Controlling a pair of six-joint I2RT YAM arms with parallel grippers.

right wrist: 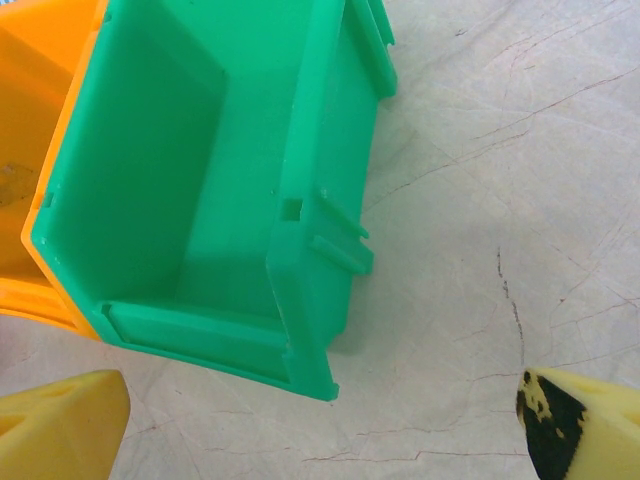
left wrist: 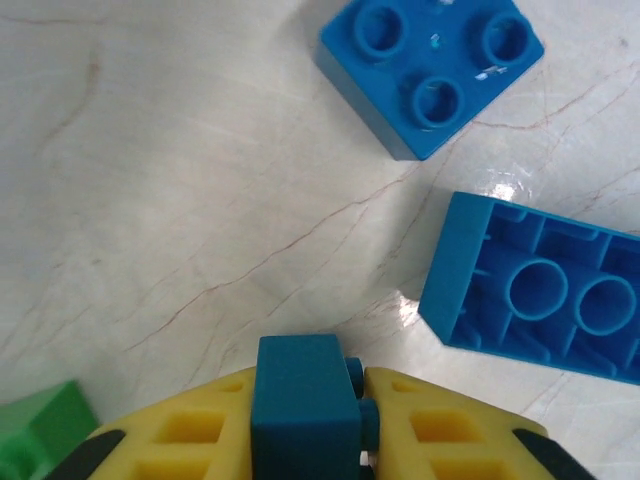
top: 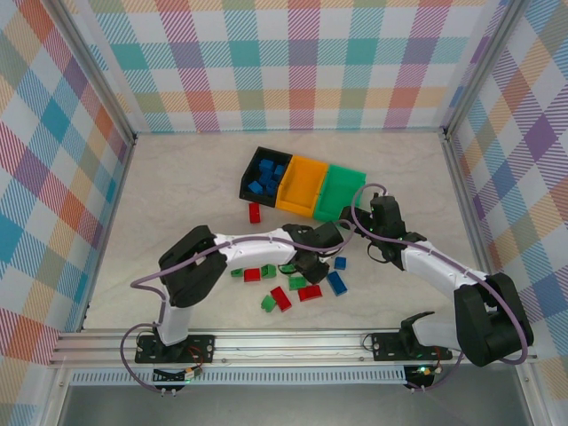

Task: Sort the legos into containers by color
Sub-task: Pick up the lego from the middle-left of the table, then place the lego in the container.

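My left gripper [top: 312,266] is shut on a small blue lego [left wrist: 305,400], held between its yellow fingers [left wrist: 190,435] just above the table. Right beside it lie a square blue lego [left wrist: 430,70] with its studs up and a longer blue lego [left wrist: 540,290] upside down. Red legos [top: 310,292] and green legos [top: 297,283] are scattered around it, and one red lego [top: 255,213] lies near the bins. The black bin [top: 248,173] holds several blue legos. My right gripper [right wrist: 320,430] hangs open over bare table by the green bin [right wrist: 310,200].
The orange bin [top: 303,185] stands between the black one and the green bin [top: 342,191], joined in a slanted row at the table's middle back. A green lego [left wrist: 40,435] lies close to my left fingers. Checkered walls enclose the table on three sides.
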